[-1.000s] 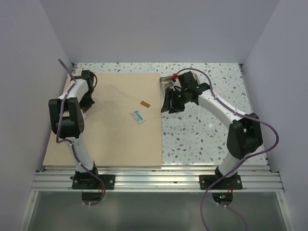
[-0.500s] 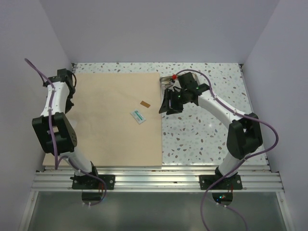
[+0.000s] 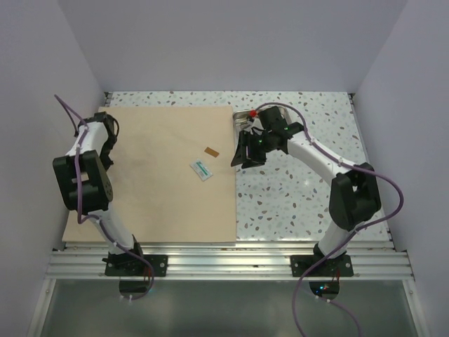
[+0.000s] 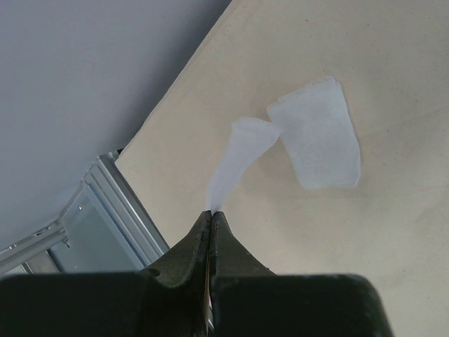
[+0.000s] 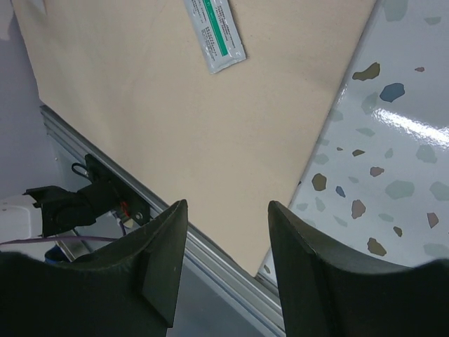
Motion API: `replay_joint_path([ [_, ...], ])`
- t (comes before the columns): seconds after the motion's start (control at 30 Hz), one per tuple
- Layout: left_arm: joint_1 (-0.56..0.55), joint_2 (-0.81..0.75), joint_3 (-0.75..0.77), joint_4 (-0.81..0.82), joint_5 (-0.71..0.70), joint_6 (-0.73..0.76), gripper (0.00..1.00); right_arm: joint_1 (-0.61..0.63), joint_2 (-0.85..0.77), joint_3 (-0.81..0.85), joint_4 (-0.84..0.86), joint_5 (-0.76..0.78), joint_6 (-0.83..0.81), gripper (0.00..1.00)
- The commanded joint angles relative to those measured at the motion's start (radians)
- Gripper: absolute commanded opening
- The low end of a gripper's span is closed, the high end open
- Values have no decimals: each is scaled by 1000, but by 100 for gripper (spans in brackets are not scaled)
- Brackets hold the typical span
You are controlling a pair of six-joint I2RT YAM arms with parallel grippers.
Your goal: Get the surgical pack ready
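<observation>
Mostly hidden behind the right arm [image 3: 319, 158], the small shiny steel tray [image 3: 243, 116] sits at the far right corner of the large tan square wrap sheet [image 3: 161, 196]. The left gripper [image 4: 212, 217] pinches a thin white slip [image 4: 316, 140]; the right gripper [image 5: 226, 210] hangs spread, empty.

The sheet [image 3: 161, 189] covers the worktop's [image 3: 295, 196] left half. A packet [image 3: 201, 170] lies on it, with a small strip [image 3: 211, 152] at its one o'clock. The tray [image 3: 243, 116] sits farther that way, off the sheet.
</observation>
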Motion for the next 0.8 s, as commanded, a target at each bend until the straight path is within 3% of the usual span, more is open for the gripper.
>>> replay_joint_path([
  [0.0, -3, 10, 0, 34, -33, -5, 0, 4, 20, 0, 15, -27, 5, 53],
  [0.77, -1, 148, 112, 49, 17, -10, 0, 0, 30, -9, 15, -17, -7, 54],
])
